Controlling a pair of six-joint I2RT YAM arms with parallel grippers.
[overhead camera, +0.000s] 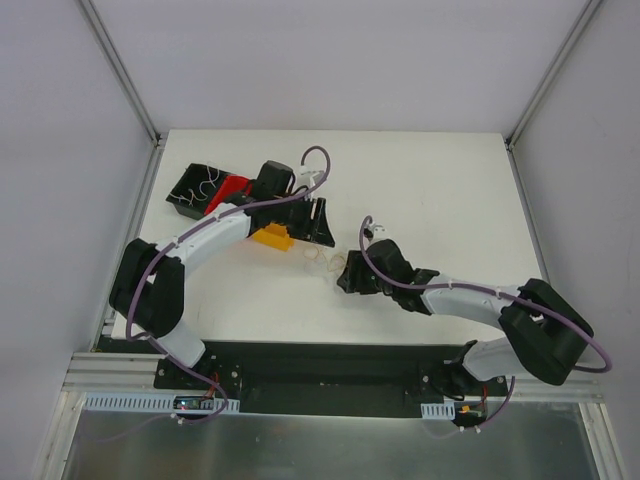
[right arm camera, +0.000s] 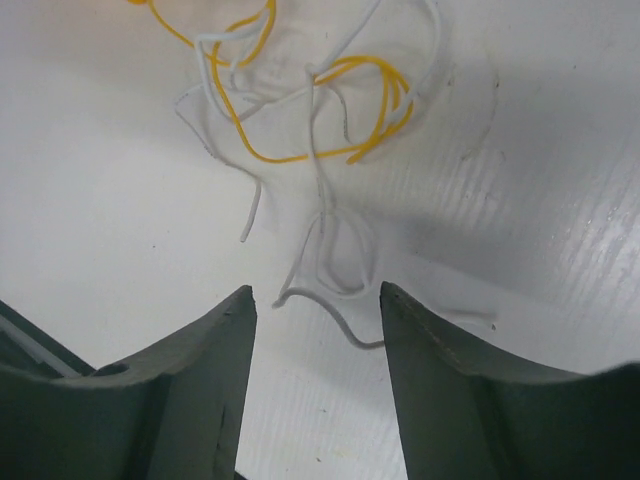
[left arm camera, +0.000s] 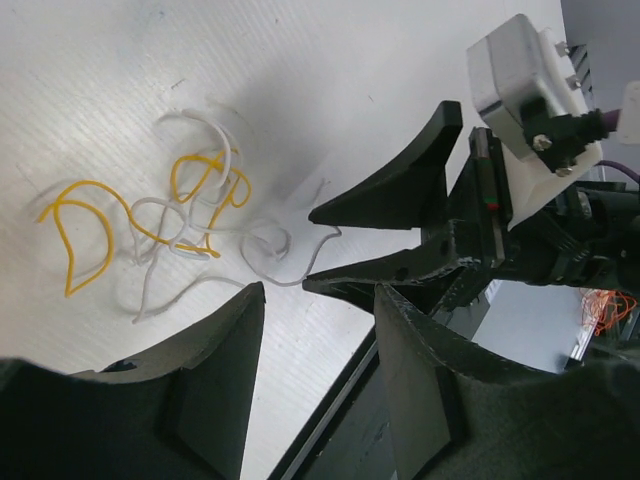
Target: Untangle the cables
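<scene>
From above, the cables [overhead camera: 322, 258] lie near the middle of the tabletop [overhead camera: 450, 200], between the left gripper [overhead camera: 322, 222] and the right gripper [overhead camera: 347, 273]. In the left wrist view, that gripper is part open and empty, with the cables just beyond it. In the right wrist view, that gripper is also part open, and a whitish strand reaches between its fingers.

The cables [right arm camera: 300, 157] mix yellow-orange and white strands on a white, faintly ribbed table [overhead camera: 440, 190]. The left gripper [overhead camera: 322, 222] and right gripper [overhead camera: 348, 275] are matt black. The arms [overhead camera: 215, 232] are white with black sections and carry purple leads [overhead camera: 318, 155]. Far left: a black bin [overhead camera: 190, 190], a red bin [overhead camera: 232, 190], an orange bin [overhead camera: 272, 238].
</scene>
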